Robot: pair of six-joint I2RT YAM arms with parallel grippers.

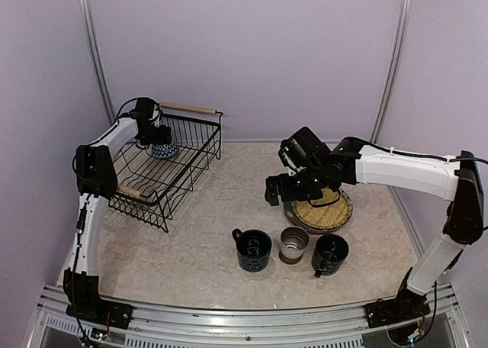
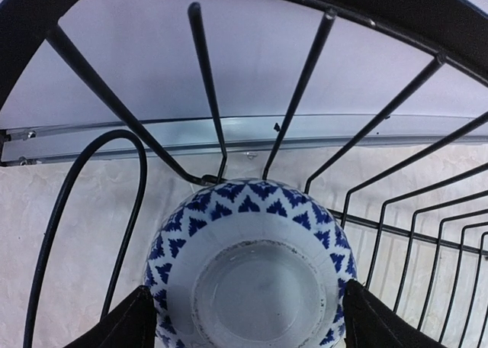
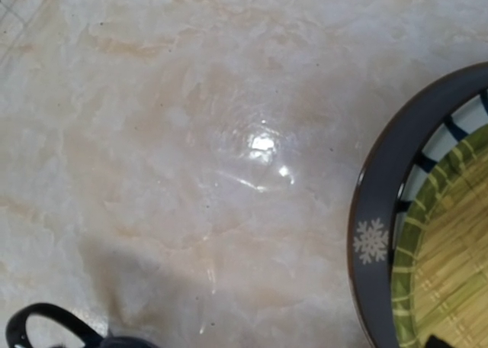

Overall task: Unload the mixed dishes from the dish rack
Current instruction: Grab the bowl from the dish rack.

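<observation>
Tabletop rack: bowl inside left claw.

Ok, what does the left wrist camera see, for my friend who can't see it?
An upside-down white bowl with blue triangle patterns sits inside a black wire dish rack, between the two black fingertips of the left gripper. A pale marbled table shows beyond.

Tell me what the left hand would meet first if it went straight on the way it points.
Probably the blue-and-white bowl in the dish rack, which sits between the left hand's fingers; whether they touch it is unclear.
</observation>
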